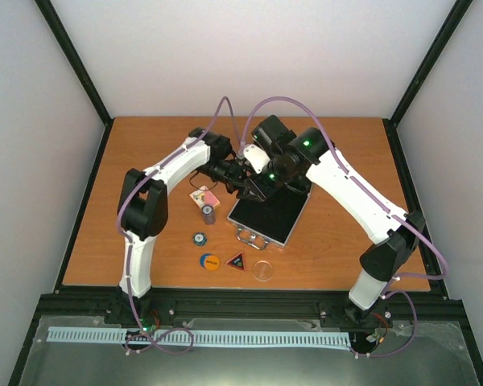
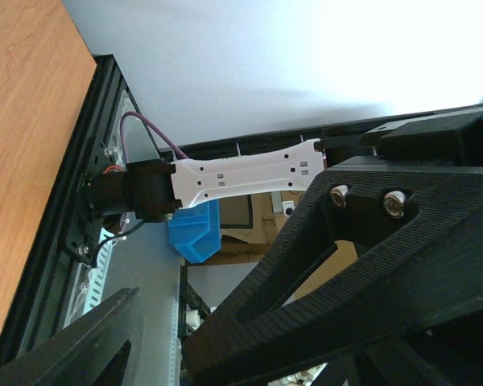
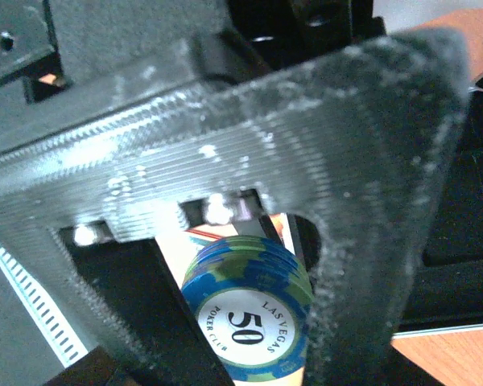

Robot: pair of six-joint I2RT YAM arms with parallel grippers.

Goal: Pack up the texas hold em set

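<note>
Looking down from above, we see the silver aluminium case (image 1: 267, 215) lying flat in the middle of the wooden table (image 1: 338, 145), dark face up, with its metal handle (image 1: 253, 236) on the near edge. Both arms reach in over the case's far left corner, where the left gripper (image 1: 230, 171) and the right gripper (image 1: 254, 182) nearly meet. They crowd each other there, and both claws are partly open.

The loose pieces all lie on the table to the left of the case and in front of it. The pink-white card pack (image 1: 205, 195) sits just left of the case, with a short stack of poker chips (image 1: 208, 214) right beside it on the near side. A single chip (image 1: 199, 239) lies nearer still. Along the front run the orange disc (image 1: 209, 260), the black-red triangle (image 1: 236, 260) and the clear disc (image 1: 263, 270), close together but apart.

From the right wrist we see the chip stack through the opening of a black ridged finger (image 3: 306, 161); its top chip is blue, green and white and reads "Las Vegas Poker Club 50". The left wrist camera faces sideways, past the table's edge.
</note>
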